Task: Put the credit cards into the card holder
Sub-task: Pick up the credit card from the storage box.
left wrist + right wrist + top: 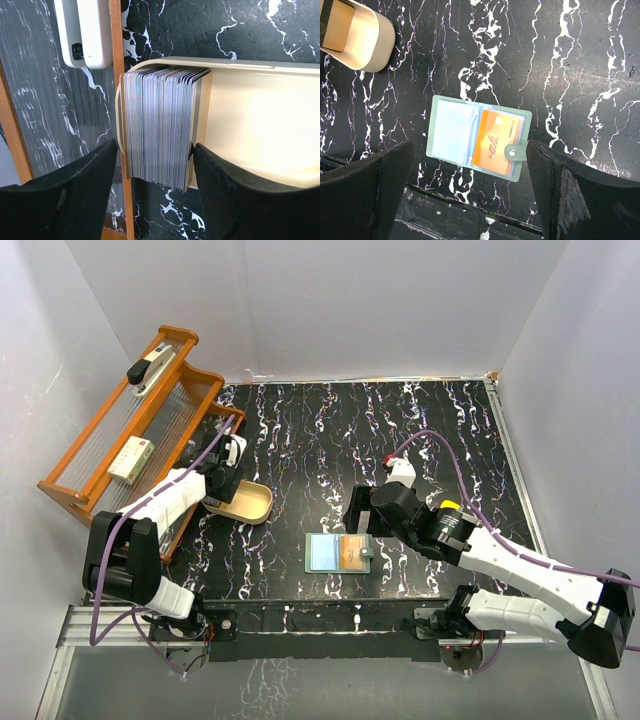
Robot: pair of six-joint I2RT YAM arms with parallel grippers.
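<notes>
The card holder (325,552) lies open on the black marble table, teal-blue inside with a green rim. In the right wrist view the card holder (451,131) has an orange card (497,142) in its right pocket, under the snap tab (514,151). My right gripper (470,185) is open and empty, hovering above the holder (360,510). A stack of several credit cards (160,125) stands on edge at the left end of a tan oval dish (260,120). My left gripper (155,172) is open and straddles the stack, with the right finger (235,195) close against it.
A wooden rack (90,455) stands at the left, holding a stapler (150,368) and a white box (132,458). Its rail (116,45) runs right beside the dish (252,505). White walls enclose the table on three sides.
</notes>
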